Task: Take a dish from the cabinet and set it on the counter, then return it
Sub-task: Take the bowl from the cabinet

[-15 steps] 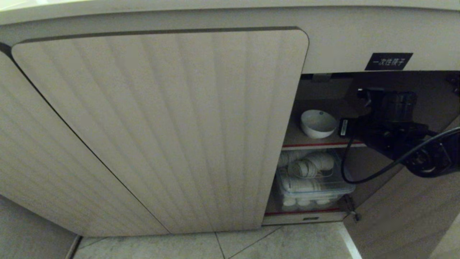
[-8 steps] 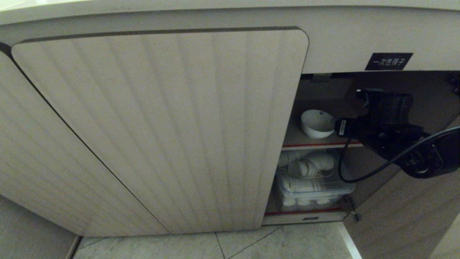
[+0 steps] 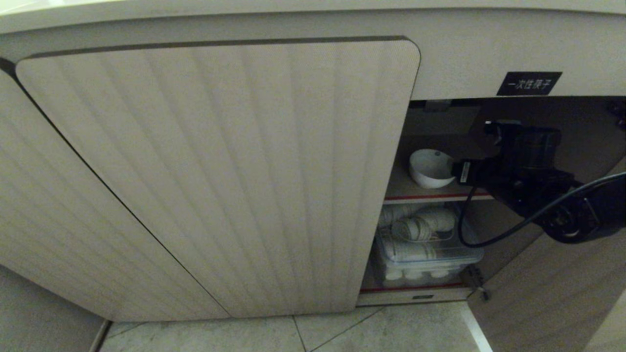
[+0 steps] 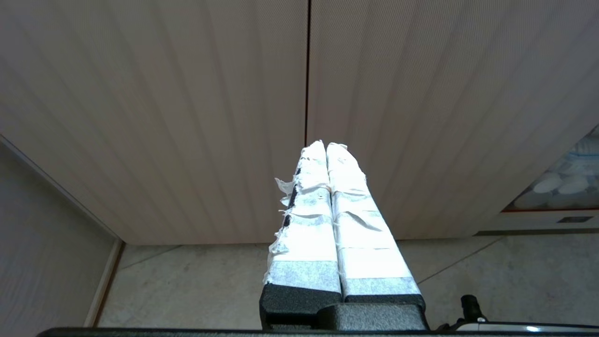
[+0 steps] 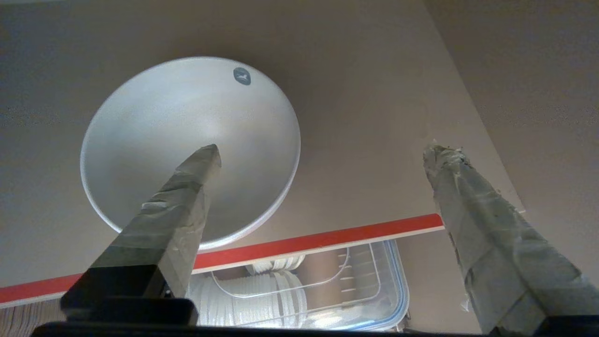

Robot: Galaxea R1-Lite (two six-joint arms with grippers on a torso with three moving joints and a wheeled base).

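The dish (image 3: 430,168) is a small white bowl standing on the upper red-edged shelf (image 3: 440,198) inside the open right part of the cabinet (image 3: 220,171). My right gripper (image 3: 464,172) reaches into that compartment just right of the dish. In the right wrist view the gripper (image 5: 323,150) is open: one taped finger (image 5: 178,210) lies over the dish (image 5: 187,117), the other stands far off beside it, and nothing is held. My left gripper (image 4: 326,145) is shut and empty, facing the closed doors. Only the counter's front edge (image 3: 293,7) shows.
A clear plastic box (image 3: 425,254) of ribbed white cups fills the lower shelf, also seen under the red shelf edge (image 5: 327,241). A black label (image 3: 528,83) sits above the opening. The opened door (image 3: 547,293) stands at the right, over the tiled floor (image 3: 342,332).
My right gripper has shifted a little to the left, closer to the dish. The dish looks unchanged and sits on the shelf. The left arm has not moved.
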